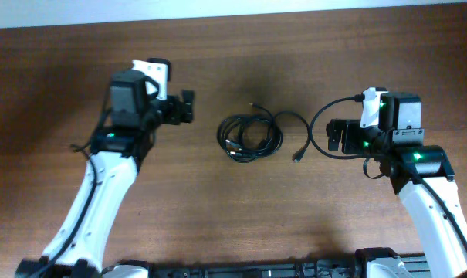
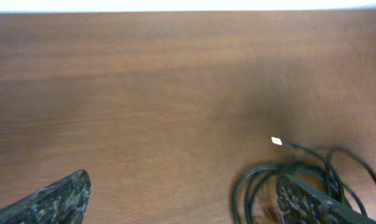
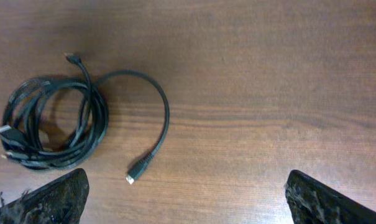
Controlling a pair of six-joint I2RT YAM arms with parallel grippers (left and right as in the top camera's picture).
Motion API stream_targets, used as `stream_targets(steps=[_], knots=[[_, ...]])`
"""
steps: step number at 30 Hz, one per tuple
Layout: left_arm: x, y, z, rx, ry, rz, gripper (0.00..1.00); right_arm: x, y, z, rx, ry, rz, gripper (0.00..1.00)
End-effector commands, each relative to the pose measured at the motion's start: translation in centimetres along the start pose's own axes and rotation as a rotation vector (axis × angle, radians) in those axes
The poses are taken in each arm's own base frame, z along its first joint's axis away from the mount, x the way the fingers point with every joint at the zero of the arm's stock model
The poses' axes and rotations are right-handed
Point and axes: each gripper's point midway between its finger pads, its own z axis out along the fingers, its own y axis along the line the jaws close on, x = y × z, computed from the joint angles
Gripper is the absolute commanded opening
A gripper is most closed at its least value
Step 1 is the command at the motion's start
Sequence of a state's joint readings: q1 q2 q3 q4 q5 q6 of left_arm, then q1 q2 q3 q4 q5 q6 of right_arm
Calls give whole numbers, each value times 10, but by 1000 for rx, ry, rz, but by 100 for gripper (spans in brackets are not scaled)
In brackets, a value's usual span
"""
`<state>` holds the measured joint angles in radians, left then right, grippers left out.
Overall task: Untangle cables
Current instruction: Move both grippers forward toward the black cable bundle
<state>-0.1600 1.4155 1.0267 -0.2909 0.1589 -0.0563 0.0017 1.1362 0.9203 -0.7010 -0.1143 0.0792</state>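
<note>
The cables [image 1: 251, 137] lie at the centre of the overhead frame as one loose coil on the surface [image 1: 55, 69], between the two arms and touching neither. From the coil's upper right a single tail [image 1: 306, 131] arcs out toward the right of the frame and curls down to a free plug [image 1: 298, 157]. A second plug [image 1: 252, 103] pokes out just above the coil.

The right jaws stand wide open and empty. In the right wrist view the two fingers [image 3: 57, 196] sit at the lower corners, with bare surface between them. The plug end of the tail [image 3: 133, 176] lies low in that frame, close to the left-hand finger, and its last stretch runs roughly top to bottom. The coil sits further off, at the frame's left.

The left jaws are also spread wide and hold nothing. In the left wrist view the coil [image 2: 256, 193] is at the lower right, partly hidden behind one finger [image 2: 318, 208].

We judge that the right arm has the nearer, cleaner target in the loose tail, while the left arm is better placed to pin the coil.
</note>
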Motion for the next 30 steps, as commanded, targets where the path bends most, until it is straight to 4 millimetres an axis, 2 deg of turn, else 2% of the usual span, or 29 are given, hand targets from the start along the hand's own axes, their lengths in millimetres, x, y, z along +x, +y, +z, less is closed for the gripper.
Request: stream_targets(steps=[1,3,5,7,9,14,16,17,22,23,26,28,30], knots=[[24,-39,17,86,106,36,98,-7,13,-10,-65,-21,1,98],[26,-56,18,112,127,72,99,-2,22,-11,-115,-2,3,98],[13,-74,21,135,117,98,100,-3,23,-11,-119,-3,3,98],[7,-90,32,160,122,119,99,-3,22,-11,-118,-3,3,98],[9,-106,42,204,122,136,99,-3,23,-11,-118,-5,2,98],[33,-128,70,250,168,163,100,-4,23,-11,-119,-6,2,98],[45,-139,87,264,179,187,89,-4,23,-11,-119,-6,2,98],[52,-144,95,272,188,199,88,-4,23,-11,-119,-6,2,98],[88,-140,128,228,256,244,84,-4,23,-11,-119,-7,1,98],[92,-140,130,228,265,254,84,-3,23,-11,-119,-6,2,98],[111,-143,139,234,300,341,75,-4,23,-11,-119,-6,2,98],[125,-136,144,176,336,363,74,-4,23,-11,-119,-6,2,98],[130,-134,145,149,350,377,66,-4,23,-11,-119,-6,2,98]])
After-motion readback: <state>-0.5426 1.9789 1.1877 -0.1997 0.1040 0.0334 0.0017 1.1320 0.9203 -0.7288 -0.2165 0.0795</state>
